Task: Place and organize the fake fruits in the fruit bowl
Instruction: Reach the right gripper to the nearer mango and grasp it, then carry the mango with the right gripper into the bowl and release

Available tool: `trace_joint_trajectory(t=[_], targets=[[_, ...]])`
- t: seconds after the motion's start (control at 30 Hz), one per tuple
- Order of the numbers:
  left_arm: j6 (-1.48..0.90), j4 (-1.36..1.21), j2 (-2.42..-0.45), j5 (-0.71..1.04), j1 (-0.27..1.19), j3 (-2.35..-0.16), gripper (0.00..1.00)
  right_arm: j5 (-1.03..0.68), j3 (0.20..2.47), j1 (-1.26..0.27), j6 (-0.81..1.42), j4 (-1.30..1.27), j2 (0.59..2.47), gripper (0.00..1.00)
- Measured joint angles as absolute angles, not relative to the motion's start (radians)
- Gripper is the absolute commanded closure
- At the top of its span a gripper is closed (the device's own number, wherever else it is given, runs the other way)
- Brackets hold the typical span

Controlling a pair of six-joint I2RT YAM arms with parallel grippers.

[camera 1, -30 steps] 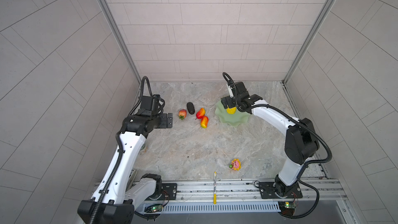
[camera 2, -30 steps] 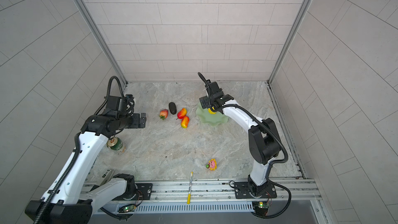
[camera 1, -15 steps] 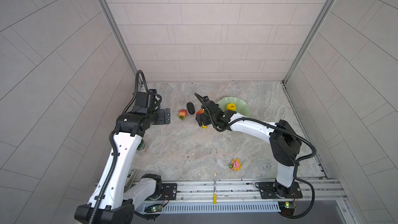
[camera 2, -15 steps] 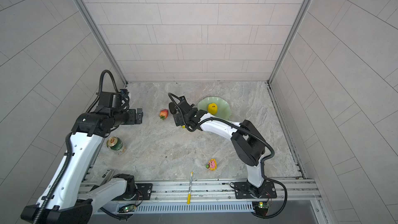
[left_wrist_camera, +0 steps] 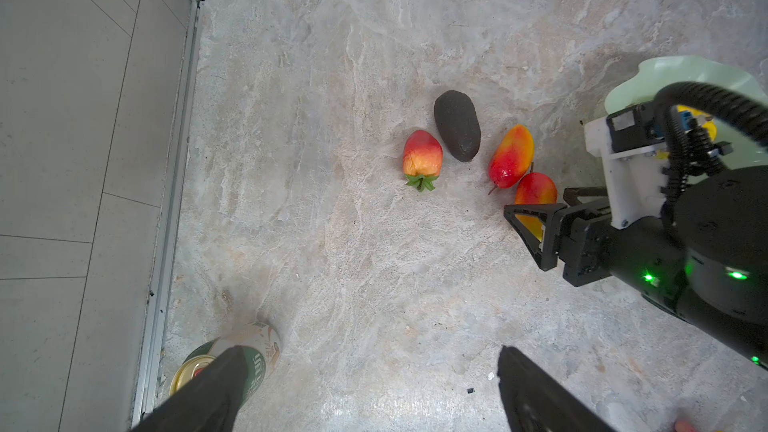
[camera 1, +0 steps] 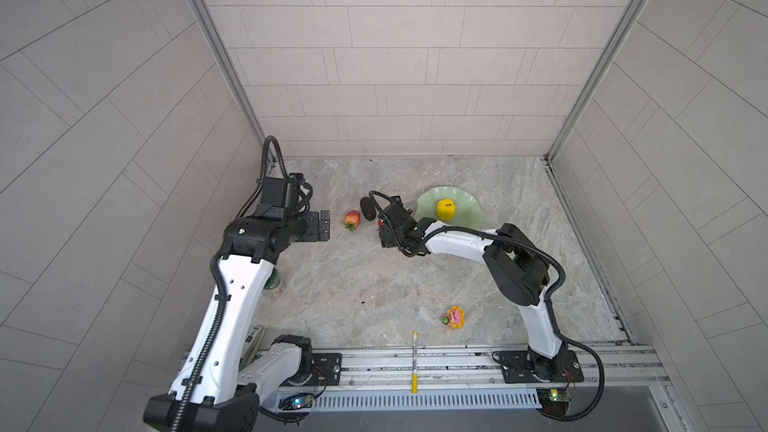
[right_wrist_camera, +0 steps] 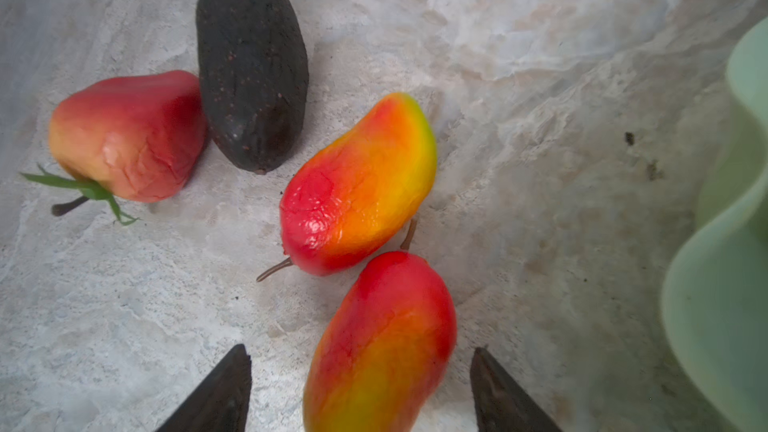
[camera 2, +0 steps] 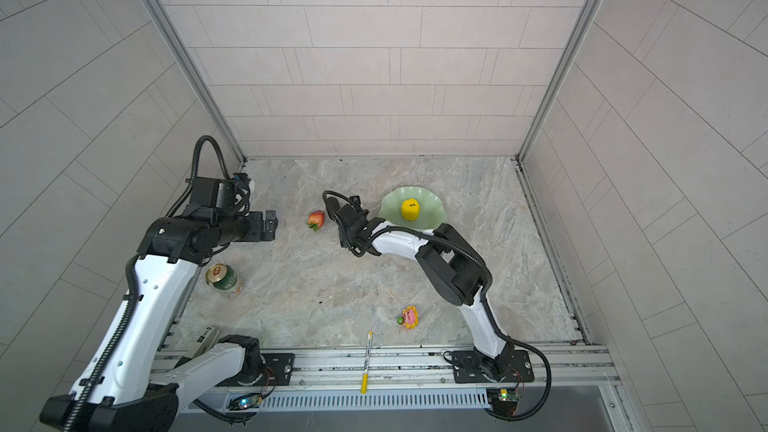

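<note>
Pale tiled walls close in a marble-patterned desk (camera 1: 353, 284). The fruit bowl (camera 1: 467, 201) sits toward the back right. Only the bumpy yellow fruit (camera 1: 446, 209) lies in it, near its middle.

The other four fruits lie in a loose cluster on the desk just left of the bowl. They are the strawberry (right_wrist_camera: 129, 135), the dark oval fruit (right_wrist_camera: 251, 68) right beside it, and the two mangoes.

The right tool (right_wrist_camera: 360, 353) is low over the nearer mango (right_wrist_camera: 386, 305). Its jaws stand partly apart, one on each side of the fruit, with a sliver of desk showing on both sides, so nothing is gripped yet. The second mango (right_wrist_camera: 357, 184) seems to touch the nearer one end to end.

The left tool (left_wrist_camera: 369, 351) hangs wide and empty above bare desk, near a drink can (camera 2: 224, 280).

The step in hand looks like the pickup of the second fruit for the bowl. The next move calls for the jaws to meet the mango's sides squarely without pushing its neighbour. Then comes a lift and a short carry over the wavy rim to a spot beside the yellow fruit. The smooth, tapered plastic could slip if it is pinched off-centre.
</note>
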State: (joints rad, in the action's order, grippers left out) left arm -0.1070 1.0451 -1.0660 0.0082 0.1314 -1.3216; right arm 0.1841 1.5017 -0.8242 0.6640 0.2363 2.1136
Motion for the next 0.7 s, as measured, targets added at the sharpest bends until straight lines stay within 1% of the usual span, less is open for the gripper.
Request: trace_joint_trajectory(t=[0.07, 0.13, 0.23, 0.27, 0.5, 0.6, 0.7], targets=[[-0.107, 1.045, -1.066, 0.009, 0.131, -1.322, 0.0, 0.184, 1.516, -0.824, 0.672, 0.237, 2.14, 0.32], [-0.107, 1.045, -1.066, 0.009, 0.131, -1.322, 0.0, 0.184, 1.528, -0.824, 0.678, 0.236, 2.162, 0.39], [-0.107, 1.045, -1.066, 0.008, 0.131, -1.322, 0.0, 0.182, 1.533, -0.824, 0.681, 0.239, 2.174, 0.6], [-0.107, 1.045, -1.066, 0.008, 0.131, -1.322, 0.0, 0.182, 1.536, -0.824, 0.684, 0.24, 2.175, 0.64], [-0.106, 1.045, -1.066, 0.008, 0.131, -1.322, 0.0, 0.189, 1.53, -0.824, 0.657, 0.259, 2.14, 0.65], [-0.107, 1.045, -1.067, 0.008, 0.131, -1.322, 0.0, 0.198, 1.486, -0.824, 0.618, 0.289, 2.047, 0.65], [-0.107, 1.045, -1.068, 0.012, 0.131, -1.322, 0.0, 0.215, 1.44, -0.817, 0.567, 0.317, 1.901, 0.66]])
